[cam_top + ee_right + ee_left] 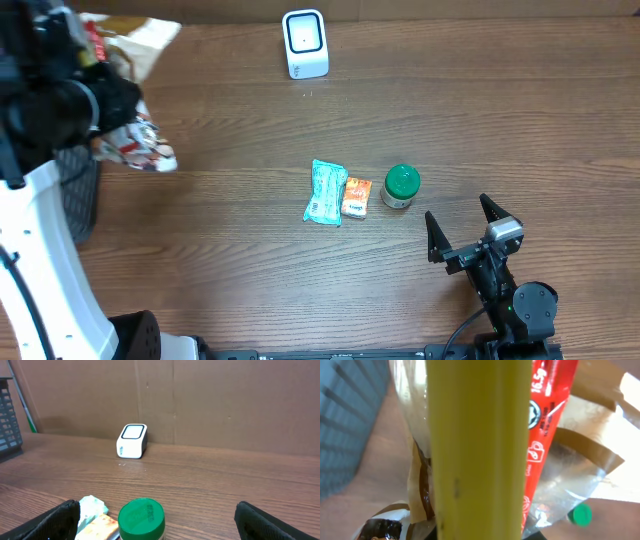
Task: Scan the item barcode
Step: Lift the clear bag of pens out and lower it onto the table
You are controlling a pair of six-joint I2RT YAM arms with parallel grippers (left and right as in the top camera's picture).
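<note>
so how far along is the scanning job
Done: nothing that shows. In hand: the left end effector is shut on a yellow item at the table's far left, well away from the scanner. Left: present it to the scanner. The teal packet, orange packet and green-lidded jar lie mid-table, and the right end effector is open.

green-lidded jar (pixel 401 186), orange packet (pixel 357 197) and teal packet (pixel 326 192) stand between the right pincer (pixel 456 207) and scanner (pixel 304 43).
</note>
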